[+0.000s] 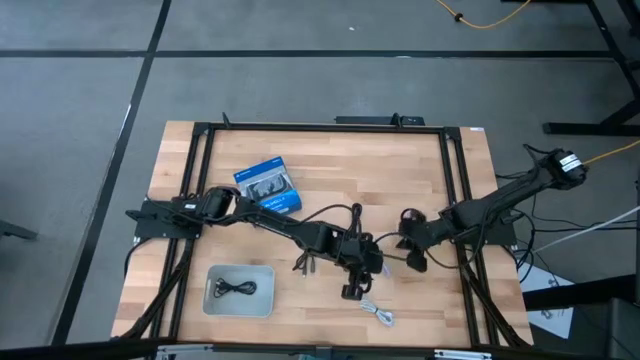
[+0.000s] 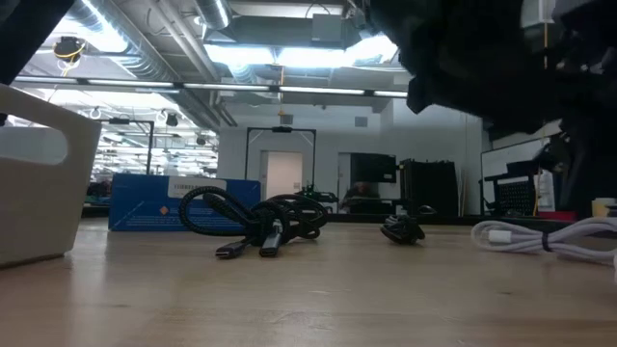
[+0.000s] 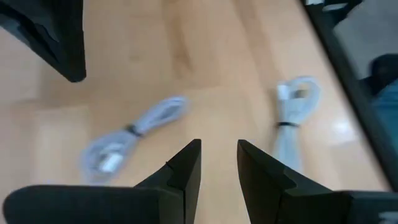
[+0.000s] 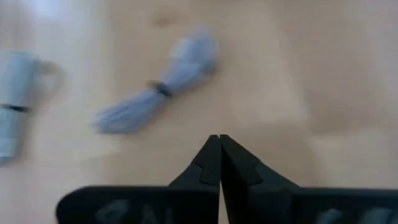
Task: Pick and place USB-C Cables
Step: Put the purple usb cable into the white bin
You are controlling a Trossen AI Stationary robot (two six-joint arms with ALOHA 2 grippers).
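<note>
Two white USB-C cables (image 3: 134, 130) (image 3: 295, 109) lie bundled on the wood, one near the table's near edge (image 1: 378, 313) and one farther in, apart from each other. My left gripper (image 3: 217, 149) hovers over the bare wood between them, open by a narrow gap (image 1: 352, 290). My right gripper (image 4: 219, 140) hangs shut just right of it (image 1: 415, 262), above the same white cables (image 4: 161, 87). One black cable (image 1: 235, 288) lies in the grey tray. A pile of black cable (image 2: 260, 217) and a smaller black coil (image 2: 405, 229) rest on the table under the arms.
The grey tray (image 1: 212, 300) sits near the table's near-left corner. The blue retail box (image 1: 268, 185) lies on the far-left part of the table. A black frame (image 1: 452, 160) runs around the table's edges. Bare wood lies between the tray and the white cables.
</note>
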